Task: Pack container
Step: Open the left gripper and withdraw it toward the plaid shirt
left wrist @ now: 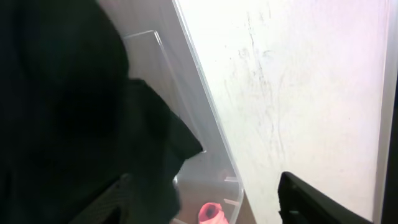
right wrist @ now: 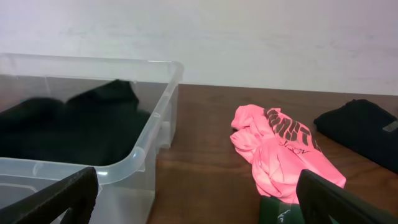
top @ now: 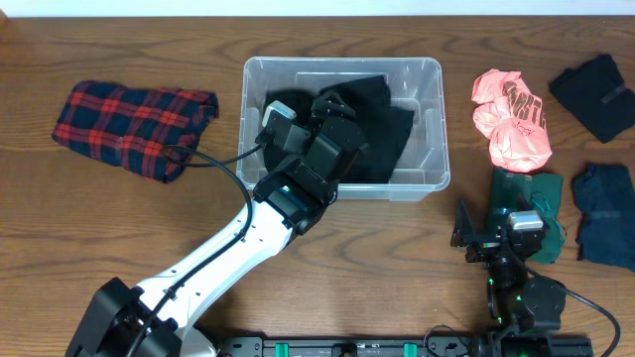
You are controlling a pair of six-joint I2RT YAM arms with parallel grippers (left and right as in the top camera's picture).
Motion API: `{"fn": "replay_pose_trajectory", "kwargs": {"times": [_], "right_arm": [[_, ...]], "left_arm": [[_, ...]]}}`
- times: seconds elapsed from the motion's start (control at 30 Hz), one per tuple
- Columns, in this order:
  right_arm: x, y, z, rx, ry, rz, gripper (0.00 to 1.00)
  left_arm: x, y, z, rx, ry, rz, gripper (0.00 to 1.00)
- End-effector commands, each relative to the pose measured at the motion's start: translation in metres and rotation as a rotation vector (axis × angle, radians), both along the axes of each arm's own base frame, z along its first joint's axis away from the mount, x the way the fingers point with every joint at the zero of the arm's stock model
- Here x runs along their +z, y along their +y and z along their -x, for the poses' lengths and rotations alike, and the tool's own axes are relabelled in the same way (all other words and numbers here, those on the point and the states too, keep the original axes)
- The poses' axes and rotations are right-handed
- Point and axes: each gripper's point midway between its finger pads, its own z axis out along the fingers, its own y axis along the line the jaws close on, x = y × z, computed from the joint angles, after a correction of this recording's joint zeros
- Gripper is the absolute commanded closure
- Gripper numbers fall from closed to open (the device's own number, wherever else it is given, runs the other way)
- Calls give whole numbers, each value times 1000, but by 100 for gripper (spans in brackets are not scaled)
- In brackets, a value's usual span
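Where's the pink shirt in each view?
Overhead: pink shirt at upper right, on the table right of the container.
Left wrist: small pink patch at bottom centre, beyond the container's clear wall.
Right wrist: centre right, right of the container.
Shared landmark: the container.

Pink shirt (right wrist: 283,155): dark printed block letters across crumpled front, cut off by folds, no whole word readable.
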Motion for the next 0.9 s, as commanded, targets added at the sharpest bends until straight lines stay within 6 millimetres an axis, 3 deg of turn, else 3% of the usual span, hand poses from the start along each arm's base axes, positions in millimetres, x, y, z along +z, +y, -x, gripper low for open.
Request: {"fn": "replay_pose_trajectory", "kwargs": {"times": [0.0,0.2,0.37,0.47,0.6,0.73,0.87], "right_arm": [[0,1,0,3,1,-10,1],[0,1,0,3,1,-10,1],[0,1,0,3,1,-10,1],[0,1,0,3,1,-10,1],[0,1,0,3,1,-10,1],[0,1,0,3,1,-10,1],[0,1,0,3,1,-10,1]], "left_arm": [[18,1,-2,4,-39,-3,24],[25,-6,-4,-110,-82,-161,24],[44,-8,-2,-322,-185,-605,23],[51,-1,5,-435,-212,-882,16],[56,29,14,-469,-160,-1017,13],[65,78,20,-411,-84,-1030,12],[70,122,22,-357,-25,-1022,3]]}}
